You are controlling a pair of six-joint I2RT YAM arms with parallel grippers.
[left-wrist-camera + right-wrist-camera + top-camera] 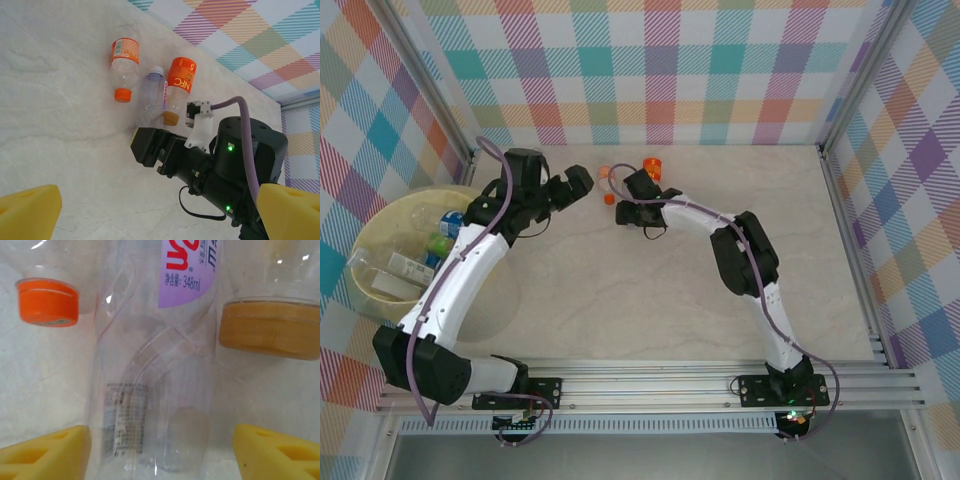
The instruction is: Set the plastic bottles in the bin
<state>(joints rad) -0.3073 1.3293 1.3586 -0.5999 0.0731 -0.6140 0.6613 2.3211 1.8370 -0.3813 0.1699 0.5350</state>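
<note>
Large round pale yellow plastic tub [378, 225] sits at the left edge of the pale marbled tabletop [620, 300], close against the left arm. Inside it lies a heap of small clear plastic bottles [420, 262]. A blue cap, a green label and white labels show among them.

Three more bottles lie loose on the table near the far checked wall [670, 70], side by side and close together. From the left wrist camera:
- The clear bottle with orange label and orange cap [125, 55] is on the left, its cap toward the arms.
- The clear bottle with purple label and white cap [151, 95] is in the middle, turned the other way, with its base toward the arms.
- The clear bottle with orange NFC label and tan cap [179, 80] is on the right, touching the middle one. Its cap is toward the arms.

Right gripper [628, 200] is down at the base end of the purple-label bottle. Its own camera shows the two yellow fingertips [45, 450] spread, one on each side of the bottle's base. One pad is just beside the bottle wall, and I cannot tell whether it touches. The other pad stands apart with a clear gap, so nothing is pinched.

Left gripper [572, 186] hovers over bare table just left of the loose bottles, between them and the tub. Its yellow pads [27, 210] are wide apart and grip nothing.
</note>
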